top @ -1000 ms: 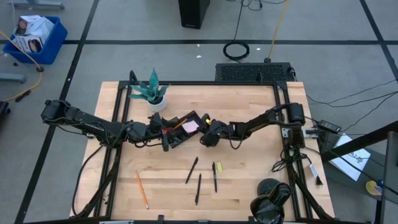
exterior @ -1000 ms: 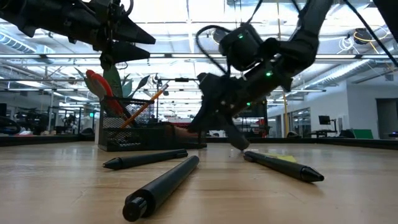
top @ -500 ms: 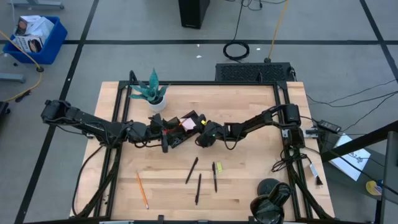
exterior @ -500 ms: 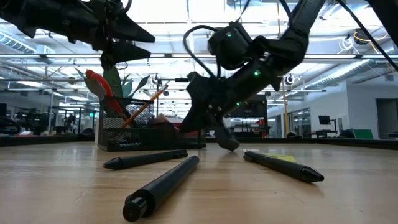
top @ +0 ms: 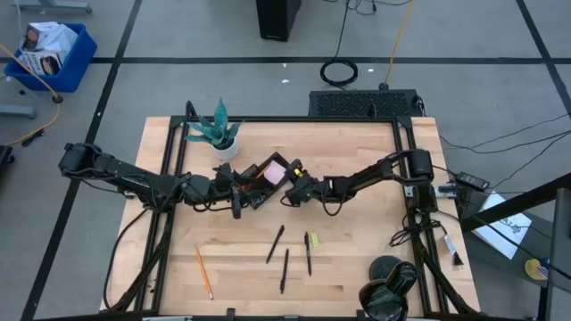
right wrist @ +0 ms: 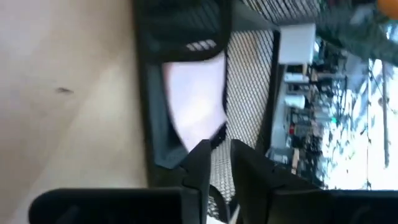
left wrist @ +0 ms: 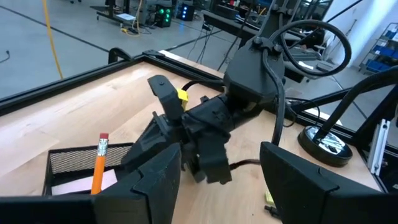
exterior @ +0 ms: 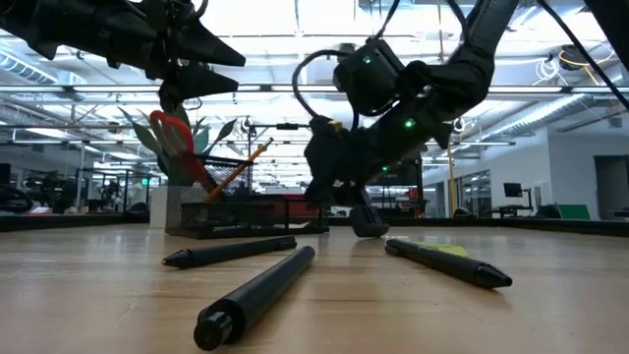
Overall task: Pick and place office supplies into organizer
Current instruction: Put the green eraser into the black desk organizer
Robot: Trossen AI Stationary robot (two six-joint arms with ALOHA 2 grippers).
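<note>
Grey floor [top: 178,36] with dark tape lines; blue bin [top: 49,53] at corner; bright ceiling lights [exterior: 285,20].

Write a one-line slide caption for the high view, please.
Both hands, left and right, flank the black organizer; three pens await.

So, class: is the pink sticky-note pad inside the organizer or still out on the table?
Inside. The high view shows the pink sticky-note pad within the organizer walls, and the right wrist view shows it lying in a mesh compartment.

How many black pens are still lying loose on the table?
3, all in front of the organizer: one black pen angled on the left, one nearer the front edge, one on the right. Any inside the organizer aren't discernible.
</note>
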